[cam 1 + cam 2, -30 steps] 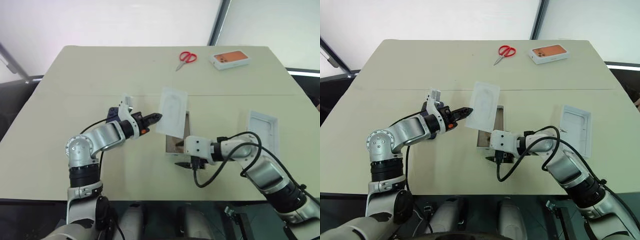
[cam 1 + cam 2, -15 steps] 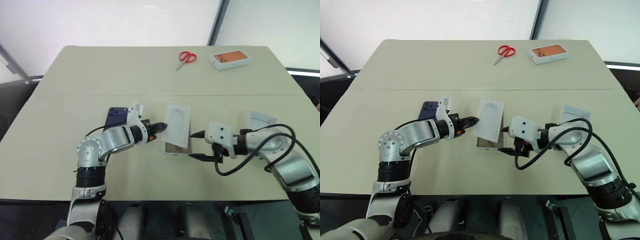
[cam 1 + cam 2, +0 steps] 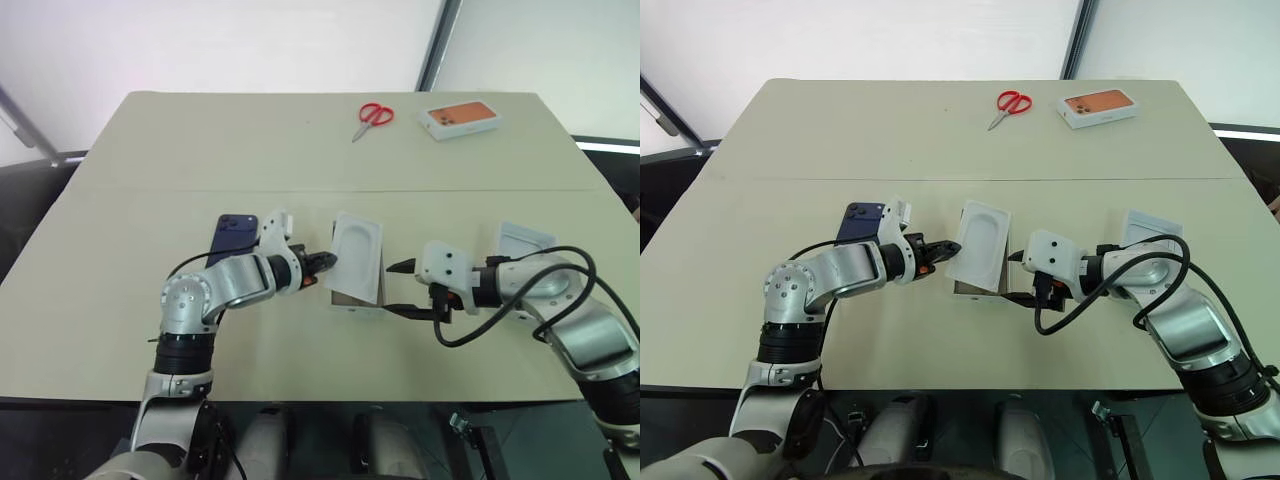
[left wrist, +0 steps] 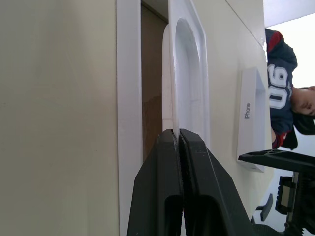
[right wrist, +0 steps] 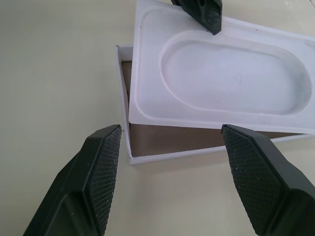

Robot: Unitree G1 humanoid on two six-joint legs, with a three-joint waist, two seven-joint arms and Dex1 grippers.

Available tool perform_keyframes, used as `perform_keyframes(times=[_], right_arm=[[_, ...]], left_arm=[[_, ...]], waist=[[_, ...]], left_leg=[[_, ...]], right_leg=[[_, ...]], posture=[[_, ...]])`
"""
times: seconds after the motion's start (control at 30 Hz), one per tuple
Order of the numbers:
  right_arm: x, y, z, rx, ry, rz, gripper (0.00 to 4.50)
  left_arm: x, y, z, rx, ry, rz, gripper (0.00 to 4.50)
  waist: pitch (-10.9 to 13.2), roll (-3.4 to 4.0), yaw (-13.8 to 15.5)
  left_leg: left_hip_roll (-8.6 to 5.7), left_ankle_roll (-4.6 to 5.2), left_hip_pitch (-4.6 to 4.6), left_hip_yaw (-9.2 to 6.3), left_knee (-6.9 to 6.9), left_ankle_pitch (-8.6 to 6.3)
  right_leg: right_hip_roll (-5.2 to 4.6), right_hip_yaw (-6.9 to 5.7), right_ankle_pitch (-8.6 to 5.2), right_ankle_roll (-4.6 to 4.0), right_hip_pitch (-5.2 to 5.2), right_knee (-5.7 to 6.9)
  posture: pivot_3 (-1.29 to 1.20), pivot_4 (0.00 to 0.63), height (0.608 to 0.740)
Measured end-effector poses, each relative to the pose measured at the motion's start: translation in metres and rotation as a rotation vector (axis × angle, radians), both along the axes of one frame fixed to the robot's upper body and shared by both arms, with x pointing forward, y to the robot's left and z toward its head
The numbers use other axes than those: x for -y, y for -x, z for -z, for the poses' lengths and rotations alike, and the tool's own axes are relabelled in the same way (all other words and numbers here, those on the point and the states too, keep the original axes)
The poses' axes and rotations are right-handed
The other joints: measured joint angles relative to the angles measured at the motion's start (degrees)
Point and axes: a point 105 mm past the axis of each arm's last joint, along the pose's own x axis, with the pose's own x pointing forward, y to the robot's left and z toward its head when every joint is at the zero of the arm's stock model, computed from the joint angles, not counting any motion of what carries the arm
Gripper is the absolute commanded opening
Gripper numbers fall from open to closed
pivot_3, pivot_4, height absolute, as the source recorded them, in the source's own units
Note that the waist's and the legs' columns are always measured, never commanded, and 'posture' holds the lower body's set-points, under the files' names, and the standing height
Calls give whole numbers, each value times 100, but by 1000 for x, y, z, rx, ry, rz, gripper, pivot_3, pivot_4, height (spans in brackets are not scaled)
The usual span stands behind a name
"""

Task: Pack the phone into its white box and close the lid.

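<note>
Phone waits on the counter while my left tool holds the insert

Phone (image 3: 235, 231), the slim dark navy-blue smartphone with rounded corners, lies flat on the beige counter (image 3: 300, 150), just behind my left forearm and apart from the box. My left tool (image 3: 328, 262) has its two black fingers pressed together on the edge of the thin white moulded insert with an oval recess (image 3: 357, 257); the insert is tilted, raised over the shallow white rectangular cardboard box with a brownish-tan floor (image 5: 147, 136), which sits on the counter beneath it. My right tool (image 3: 397, 289) stands with its fingers apart, gripping nothing, just to the right of the box and pointing toward it. The white rectangular cardboard lid (image 3: 524, 241) lies hollow side up on the counter behind my right arm. At the far edge of the counter lie red-handled scissors (image 3: 373, 117) and, well to their right, a white box with an orange top (image 3: 460, 118).
</note>
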Motion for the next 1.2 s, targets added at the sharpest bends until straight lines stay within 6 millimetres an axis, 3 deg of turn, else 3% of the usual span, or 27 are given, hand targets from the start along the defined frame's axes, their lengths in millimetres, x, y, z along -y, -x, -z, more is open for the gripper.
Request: perform_keyframes(times=[0.03, 0.27, 0.47, 0.57, 0.67, 0.73, 0.9, 1.2], right_arm=[[0, 0, 0, 2, 0, 0, 3463], [2, -4, -1, 11, -3, 13, 3463], [2, -15, -9, 54, -30, 50, 3463], [-7, -30, -20, 84, -93, 96, 2615], [-13, -40, -23, 95, -112, 134, 1109], [-18, -44, -17, 83, -98, 141, 64], [-41, -57, -1, 55, -84, 156, 64], [-52, -105, 13, 113, -53, 290, 64]], left_arm=[[1, 1, 1, -5, 0, 7, 928], [-6, 5, -3, 13, 4, 32, 4438], [-28, 15, -24, 145, 1, 70, 4438], [-60, 15, -25, 302, -146, 9, 4497], [-92, 6, -38, 517, -278, -106, 4497], [-102, 6, -42, 616, -342, -105, 4497], [-107, 19, -17, 717, -524, 89, 4497], [-108, 36, 4, 763, -583, 255, 4497]], waist=[[0, 0, 0], [0, 1, -4], [-1, 2, -25], [0, 6, -90], [1, 8, -109], [1, 7, -87], [4, 12, -130], [7, 18, -153]], left_leg=[[0, 0, 0, 0, 0, 0], [1, 0, 0, 0, 0, 0], [3, -1, 1, 0, -2, 0], [5, -3, 2, 6, -10, 2], [5, -4, 1, 5, -17, 3], [3, -2, 1, 5, -17, 2], [2, 8, -2, 6, -19, -4], [8, 9, -3, 6, -26, -5]], right_leg=[[0, 0, 0, 0, 0, 0], [0, 0, 0, 0, 0, 0], [2, 1, 0, -1, -2, 0], [7, 4, -1, -4, -6, 0], [6, 4, -2, -5, -5, -4], [3, 4, -2, -5, -3, -10], [1, 5, -2, -5, -6, -12], [3, 4, 0, -5, -18, -8]], posture=[[0, 150, 697], [0, 150, 697], [0, 150, 697], [0, 150, 697], [0, 150, 697], [0, 150, 697], [0, 150, 697], [0, 150, 697]])
